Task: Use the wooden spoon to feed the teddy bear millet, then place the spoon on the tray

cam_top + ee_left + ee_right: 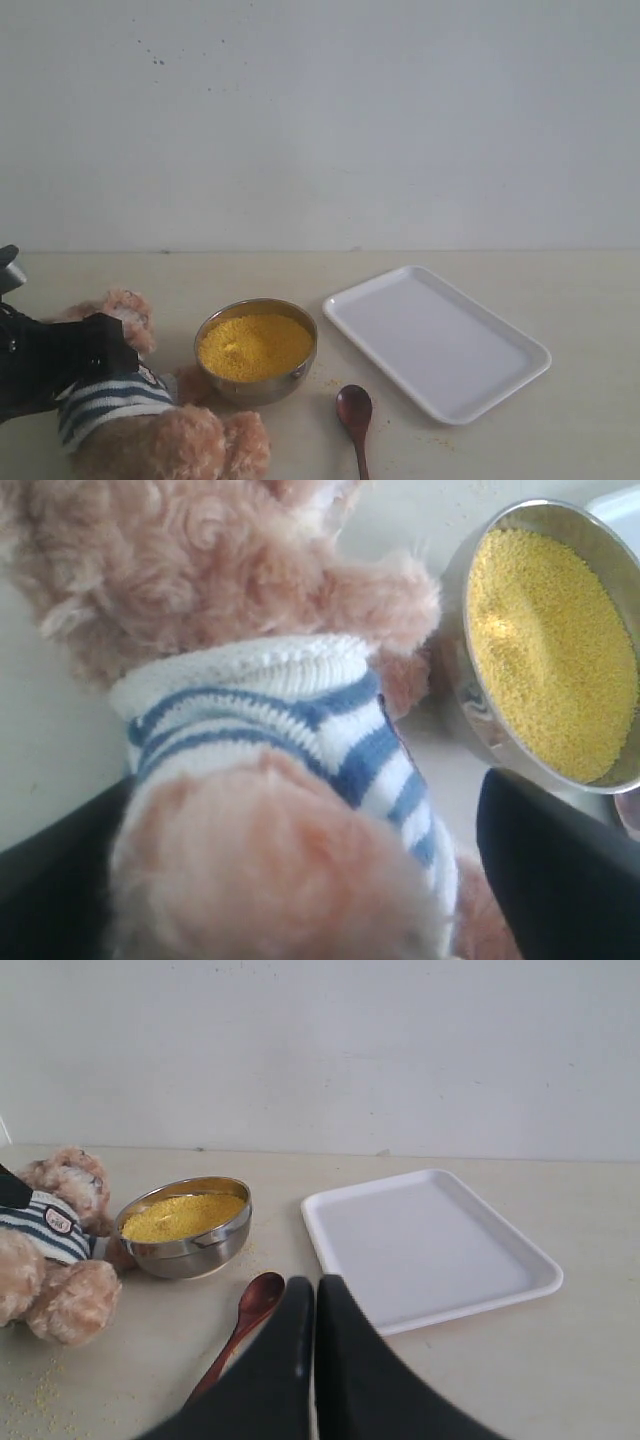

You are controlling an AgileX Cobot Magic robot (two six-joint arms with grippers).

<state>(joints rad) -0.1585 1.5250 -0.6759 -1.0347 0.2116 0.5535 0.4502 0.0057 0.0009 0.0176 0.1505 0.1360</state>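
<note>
Your left gripper stands wide apart, a finger on each side of the teddy bear. Close evenly on the striped shirt, not loose fur; that should keep it from twisting. Your right gripper is pressed together and empty, near the wooden spoon lying on the table. The steel bowl is heaped with millet, and the tray holds nothing.

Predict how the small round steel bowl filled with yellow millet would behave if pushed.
The round steel bowl probably slides rather than tips: it sits low and wide. Its fine yellow millet reaches near the rim, so a jolt would likely spill grains.
</note>
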